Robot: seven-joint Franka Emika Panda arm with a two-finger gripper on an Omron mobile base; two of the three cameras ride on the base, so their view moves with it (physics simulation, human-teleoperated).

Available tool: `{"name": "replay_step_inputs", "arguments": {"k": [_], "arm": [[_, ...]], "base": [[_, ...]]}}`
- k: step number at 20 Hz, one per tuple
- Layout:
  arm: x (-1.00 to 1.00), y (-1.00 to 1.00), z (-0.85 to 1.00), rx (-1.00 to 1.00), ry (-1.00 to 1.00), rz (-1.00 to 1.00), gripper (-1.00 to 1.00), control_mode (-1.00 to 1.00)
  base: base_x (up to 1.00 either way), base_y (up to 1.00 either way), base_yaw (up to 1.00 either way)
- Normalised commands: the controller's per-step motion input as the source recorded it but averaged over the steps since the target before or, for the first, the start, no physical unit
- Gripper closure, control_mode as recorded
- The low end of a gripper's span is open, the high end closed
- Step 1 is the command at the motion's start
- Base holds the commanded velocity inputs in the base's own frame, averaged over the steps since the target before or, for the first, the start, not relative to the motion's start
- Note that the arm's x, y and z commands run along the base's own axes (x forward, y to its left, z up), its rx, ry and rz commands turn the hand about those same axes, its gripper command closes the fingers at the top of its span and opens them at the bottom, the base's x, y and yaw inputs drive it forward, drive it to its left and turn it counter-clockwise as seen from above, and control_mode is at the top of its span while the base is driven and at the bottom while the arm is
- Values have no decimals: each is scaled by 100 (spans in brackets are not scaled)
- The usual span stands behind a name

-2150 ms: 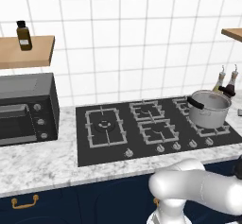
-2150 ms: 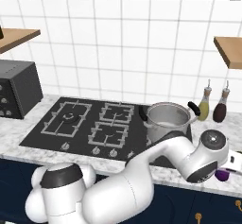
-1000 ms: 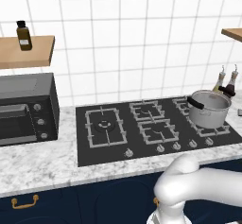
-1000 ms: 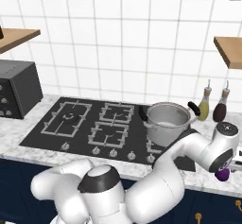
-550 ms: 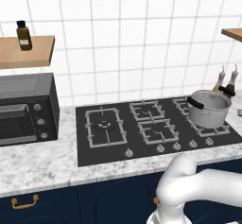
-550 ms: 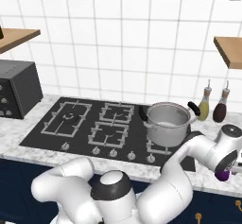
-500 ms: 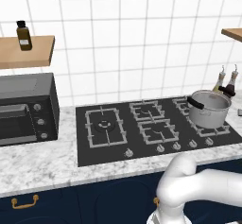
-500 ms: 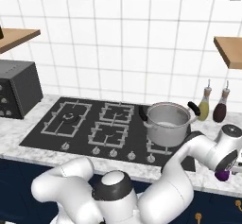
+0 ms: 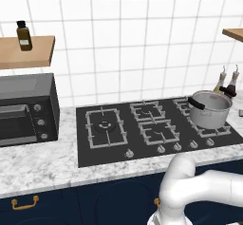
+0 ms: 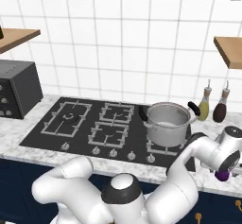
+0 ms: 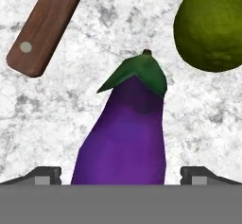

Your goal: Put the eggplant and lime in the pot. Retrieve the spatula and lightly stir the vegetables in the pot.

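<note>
A purple eggplant [image 11: 125,128] with a green cap lies on the marble counter, straight below my gripper [image 11: 124,176]. The gripper is open, with one dark fingertip [image 11: 45,175] on each side of the eggplant's thick end. A green lime [image 11: 212,24] lies just past the eggplant, to one side. A brown wooden handle [image 11: 45,27] with two rivets, apparently the spatula's, lies on the other side. The shiny pot [image 10: 166,122] stands on the stove's right burner, left of my hand [image 10: 226,157]. A bit of eggplant [image 10: 222,175] shows under the hand. The pot [image 9: 209,109] looks empty.
Two oil bottles [image 10: 206,104] stand behind my hand, against the tiled wall. The black stove [image 9: 142,129] fills the counter's middle, and a toaster oven [image 9: 26,107] sits far left. A wooden shelf [image 10: 229,50] hangs above the right end. The counter's front edge is close to the eggplant.
The hand has swung right and sunk a little over the eggplant. The jaws have stayed wide. Pot, lime and handle have not moved.
</note>
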Motion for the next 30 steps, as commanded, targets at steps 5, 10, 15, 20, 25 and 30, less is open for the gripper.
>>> {"name": "replay_step_inputs", "arguments": {"k": [5,10,15,20,25,30], "arm": [[1,-1,-14,0,2,0,100,-100],[0,0,0,0,0,0,100,-100],[-8,0,0,0,0,0,100,-100],[-35,9,3,0,0,0,100,-100],[-32,41,7,0,0,9,100,-100],[-23,40,41,-4,-4,18,100,-100]], "base": [[0,0,0],[0,0,0],[0,0,0],[0,0,0],[0,0,0],[0,0,0]]}}
